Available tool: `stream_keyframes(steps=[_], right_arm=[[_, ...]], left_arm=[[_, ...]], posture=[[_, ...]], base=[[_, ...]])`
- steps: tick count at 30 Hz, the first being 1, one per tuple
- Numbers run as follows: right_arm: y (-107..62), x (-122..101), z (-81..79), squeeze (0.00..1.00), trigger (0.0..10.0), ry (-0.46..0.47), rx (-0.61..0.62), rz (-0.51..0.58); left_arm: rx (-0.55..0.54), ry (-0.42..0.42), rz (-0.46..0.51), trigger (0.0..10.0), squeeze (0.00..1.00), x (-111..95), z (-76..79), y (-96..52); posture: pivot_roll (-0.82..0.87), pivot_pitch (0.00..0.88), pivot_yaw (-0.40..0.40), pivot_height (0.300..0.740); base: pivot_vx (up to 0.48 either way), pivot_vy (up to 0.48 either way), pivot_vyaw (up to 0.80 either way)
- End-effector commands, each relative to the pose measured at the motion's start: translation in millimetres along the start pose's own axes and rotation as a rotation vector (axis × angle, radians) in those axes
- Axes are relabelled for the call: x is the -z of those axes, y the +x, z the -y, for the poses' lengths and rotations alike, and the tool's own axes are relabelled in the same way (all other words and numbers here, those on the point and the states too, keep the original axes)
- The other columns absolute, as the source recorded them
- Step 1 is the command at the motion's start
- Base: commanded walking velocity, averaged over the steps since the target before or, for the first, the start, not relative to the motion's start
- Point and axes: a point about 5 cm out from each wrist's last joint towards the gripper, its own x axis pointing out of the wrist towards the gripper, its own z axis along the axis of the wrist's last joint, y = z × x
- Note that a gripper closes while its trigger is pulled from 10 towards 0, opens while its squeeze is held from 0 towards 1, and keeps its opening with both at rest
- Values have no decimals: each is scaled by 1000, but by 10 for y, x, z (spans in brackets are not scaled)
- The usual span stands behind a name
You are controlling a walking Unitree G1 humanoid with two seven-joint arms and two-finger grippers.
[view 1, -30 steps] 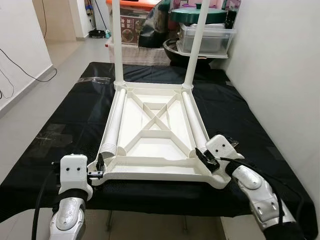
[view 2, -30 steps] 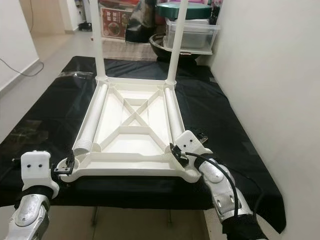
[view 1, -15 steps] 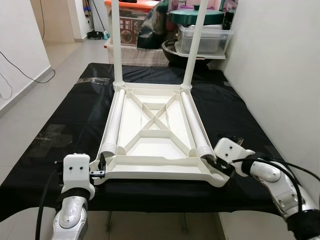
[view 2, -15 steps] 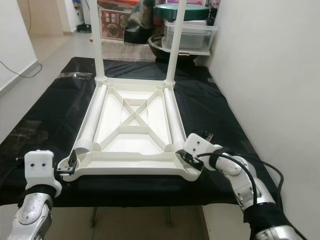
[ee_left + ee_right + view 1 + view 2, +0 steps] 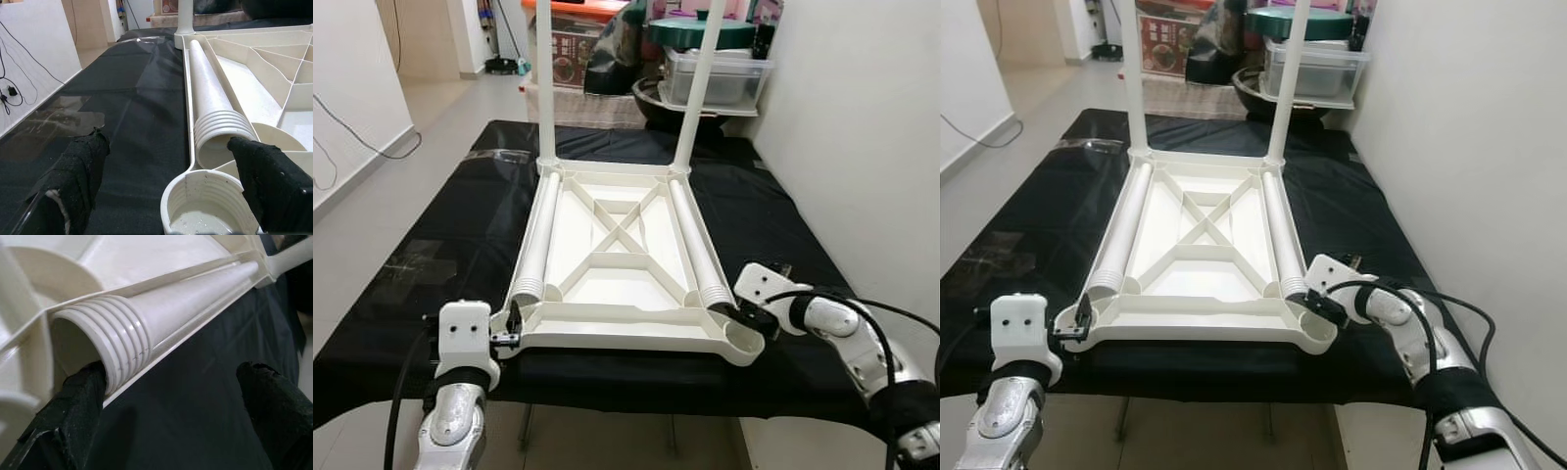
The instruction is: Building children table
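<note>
Right gripper [image 5: 741,315] has swung outward to the upturned table's [image 5: 617,264] near right corner.
Its wrist view shows fingers [image 5: 78,404] wide around a loose leg's [image 5: 161,318] threaded end; left gripper [image 5: 161,191] wide at the corner socket [image 5: 203,203].

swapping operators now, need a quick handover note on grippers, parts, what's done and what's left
Left gripper: open, at the near left corner socket of the upside-down white tabletop on the black-covered table.
Right gripper: open, one finger touching the threaded end of the right loose leg.
Done: two legs stand screwed into the far corners.
Left: two loose legs, right one and left one, lie inside the frame; both near sockets are empty, so both need screwing in.
</note>
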Motion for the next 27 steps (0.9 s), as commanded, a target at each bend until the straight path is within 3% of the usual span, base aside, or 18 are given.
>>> stream_keyframes(steps=[1, 4, 6, 7, 9, 10, 11, 15, 16, 17, 18, 20, 27], right_arm=[[17, -6, 117, 0, 10000, 55, 120, -16], [34, -26, 135, 0, 10000, 73, 156, -11], [59, -95, 151, 0, 10000, 143, 270, 38], [59, -95, 151, 0, 10000, 143, 270, 38], [98, -216, 59, 0, 10000, 231, 336, 124], [98, -216, 59, 0, 10000, 231, 336, 124], [152, -316, -89, 0, 10000, 294, 344, 170], [194, -359, -194, 0, 10000, 328, 331, 177], [216, -376, -248, 0, 6627, 344, 323, 178], [216, -376, -248, 0, 6627, 344, 323, 178], [236, -399, -310, 0, 0, 364, 310, 184], [236, -399, -310, 0, 0, 364, 310, 184], [316, -452, -542, 0, 0, 433, 269, 169]], left_arm=[[-1, 0, -8, 10000, 0, 19, 30, -7], [1, 0, -8, 10000, 0, 20, 36, -7], [3, 0, -9, 10000, 0, 19, 39, -9], [3, 0, -9, 10000, 0, 19, 39, -9], [1, 3, -11, 10000, 0, 25, 28, -10], [1, 3, -11, 10000, 0, 25, 28, -10], [1, 5, -12, 10000, 0, 24, 26, -9], [2, 6, -12, 10000, 0, 24, 26, -8], [2, 7, -13, 10000, 0, 25, 28, -7], [2, 7, -13, 10000, 0, 25, 28, -7], [2, 8, -14, 10000, 0, 27, 30, -7], [2, 8, -14, 10000, 0, 27, 30, -7], [-3, 16, -23, 10000, 0, 44, 23, -3]], posture=[[91, 0, -117, 740], [91, 0, -117, 740], [92, 0, -117, 740], [92, 0, -117, 740], [95, 0, -115, 740], [95, 0, -115, 740], [98, 0, -112, 740], [98, 0, -112, 740], [99, 0, -112, 740], [99, 0, -112, 740], [102, 0, -116, 740], [102, 0, -116, 740], [102, 0, -118, 740]], base=[[0, 0, 0], [0, 0, 0], [0, 0, 0], [0, 0, 0], [0, 0, 0], [0, 0, 0], [0, 0, 0], [0, 0, 0], [0, 0, 0], [0, 0, 0], [0, 0, 0], [0, 0, 0], [0, 0, 0]])
